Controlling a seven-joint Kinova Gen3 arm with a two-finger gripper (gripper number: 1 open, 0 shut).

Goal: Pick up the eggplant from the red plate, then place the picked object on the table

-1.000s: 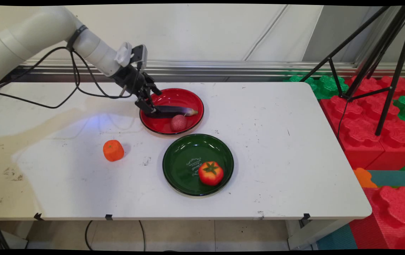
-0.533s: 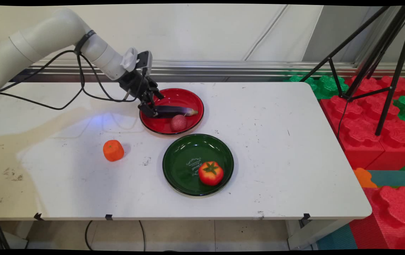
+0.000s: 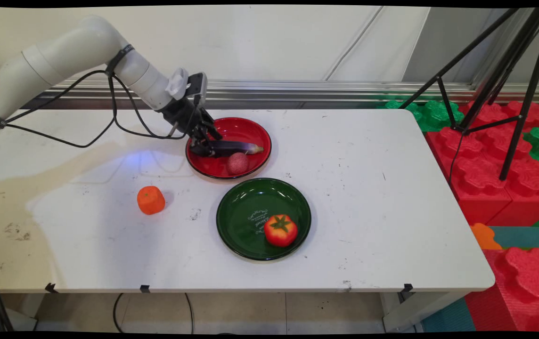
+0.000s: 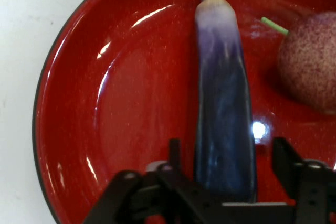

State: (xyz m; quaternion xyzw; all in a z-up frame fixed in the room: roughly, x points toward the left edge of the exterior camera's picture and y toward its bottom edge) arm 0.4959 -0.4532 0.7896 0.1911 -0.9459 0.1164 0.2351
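1. The black pincer (image 3: 205, 147) reaches down into the red plate (image 3: 250, 129) at the back of the tabletop (image 3: 368, 188).
2. Its fingers stand apart, one on each side of the eggplant's (image 4: 224, 124) thick end; whether they touch it cannot be told.
3. The eggplant lies flat across the plate, with a speckled pink fruit (image 3: 237, 163) just beside it.
4. A good grip would likely need both fingers level around the thick end, clear of the fruit.
5. Nearer, a tomato (image 3: 281, 230) sits on a green plate (image 3: 241, 221); an orange (image 3: 151, 200) rests apart, to the left.
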